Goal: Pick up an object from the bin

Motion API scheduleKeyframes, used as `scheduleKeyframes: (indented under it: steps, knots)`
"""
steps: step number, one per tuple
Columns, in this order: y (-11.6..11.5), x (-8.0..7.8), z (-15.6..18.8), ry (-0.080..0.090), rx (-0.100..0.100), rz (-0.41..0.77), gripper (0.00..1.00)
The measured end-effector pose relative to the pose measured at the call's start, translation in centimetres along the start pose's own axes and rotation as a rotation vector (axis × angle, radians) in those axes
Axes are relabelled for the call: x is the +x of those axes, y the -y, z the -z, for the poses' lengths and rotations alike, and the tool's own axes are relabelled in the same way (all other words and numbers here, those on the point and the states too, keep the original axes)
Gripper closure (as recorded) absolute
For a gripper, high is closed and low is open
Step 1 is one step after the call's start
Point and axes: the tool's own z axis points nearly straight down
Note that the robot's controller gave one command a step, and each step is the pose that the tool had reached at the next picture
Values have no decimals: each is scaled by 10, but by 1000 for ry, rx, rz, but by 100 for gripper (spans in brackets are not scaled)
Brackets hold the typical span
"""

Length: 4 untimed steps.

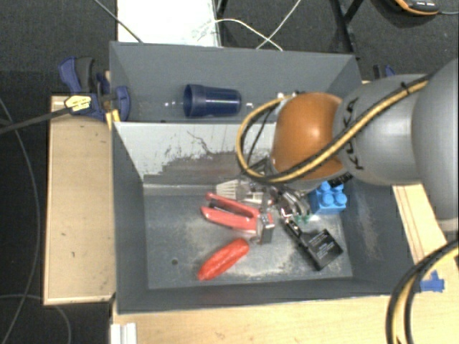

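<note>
My gripper (269, 224) hangs low over the middle of the bin floor, under the arm's orange cover. Its tip is at the right end of a red-handled tool (229, 213) that lies across the floor. I cannot tell whether it touches the tool. A red pepper-shaped toy (224, 258) lies just in front and to the left of the gripper. A black boxy part (320, 246) lies to its right. A blue toy brick (331, 198) sits behind the gripper on the right, partly hidden by the arm.
A dark blue cup (210, 100) lies on its side against the far wall. A small white ribbed piece (231, 188) rests just behind the red tool. The arm covers the bin's right rear part.
</note>
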Motion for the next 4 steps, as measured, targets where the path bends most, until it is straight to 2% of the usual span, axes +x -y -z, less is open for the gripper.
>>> scheduleKeyframes:
  steps: [1, 2, 3, 4]
  knots:
    - [5, 4, -28, 21, 0, -287, 0]
    - [11, -10, -25, 21, -2, -135, 100]
    - [11, -10, -25, 21, -2, -135, 100]
    - [11, -6, 5, 8, -2, -135, 100]
